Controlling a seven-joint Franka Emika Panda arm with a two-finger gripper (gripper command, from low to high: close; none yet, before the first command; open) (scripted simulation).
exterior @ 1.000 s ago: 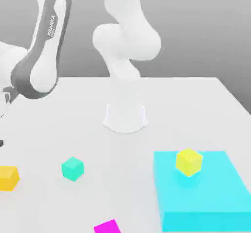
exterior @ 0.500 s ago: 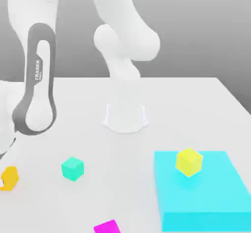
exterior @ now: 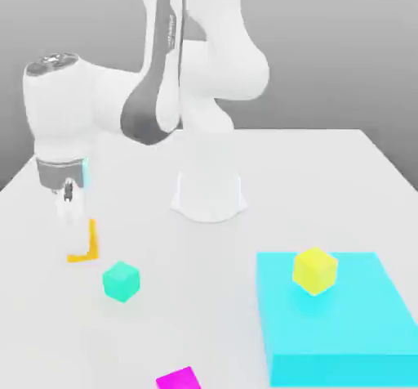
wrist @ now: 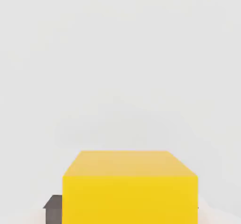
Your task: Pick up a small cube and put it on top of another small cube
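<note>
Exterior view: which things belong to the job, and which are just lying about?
Job:
- amber-orange matte cube, held
- a base cube, unclear which: teal-green matte cube, lemon-yellow matte cube or magenta block

Lying about:
- flat cyan slab

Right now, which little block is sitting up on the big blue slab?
The lemon-yellow cube, resting on the cyan slab; the orange one is in the robot's grip.

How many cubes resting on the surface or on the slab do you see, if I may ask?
3: the teal-green cube and the magenta block on the white surface and the lemon-yellow cube on the cyan slab. Others may be hidden.
</note>
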